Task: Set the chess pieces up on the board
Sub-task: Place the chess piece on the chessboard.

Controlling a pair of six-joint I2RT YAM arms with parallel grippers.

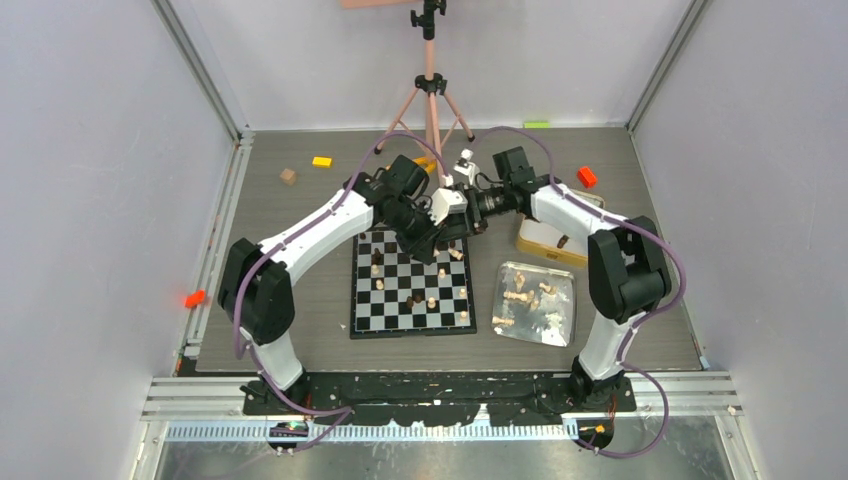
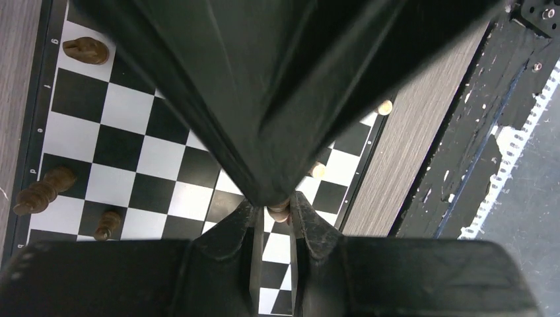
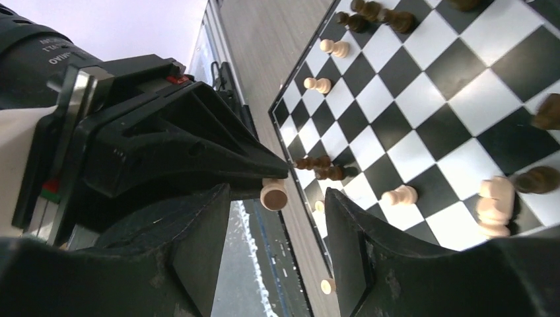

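Observation:
The checkered board (image 1: 395,312) lies in the middle of the table with several light and dark chess pieces (image 1: 431,301) scattered on it. Both grippers meet above its far right part. My left gripper (image 1: 432,246) is shut on a light tan piece (image 2: 280,211), held at its fingertips above the board (image 2: 132,158). In the right wrist view that piece (image 3: 273,195) shows base-on, just ahead of my open right gripper (image 3: 277,218), whose jaws stand wide apart on either side. The right gripper (image 1: 462,230) fills the upper part of the left wrist view. More pieces stand on the board (image 3: 422,112).
A shiny silver tray (image 1: 506,273) with several loose pieces lies right of the board. A gold-rimmed tin (image 1: 540,243) sits behind it. Coloured blocks lie at the back: yellow (image 1: 321,161), tan (image 1: 288,176), red (image 1: 587,176). A tripod (image 1: 430,95) stands at the far centre.

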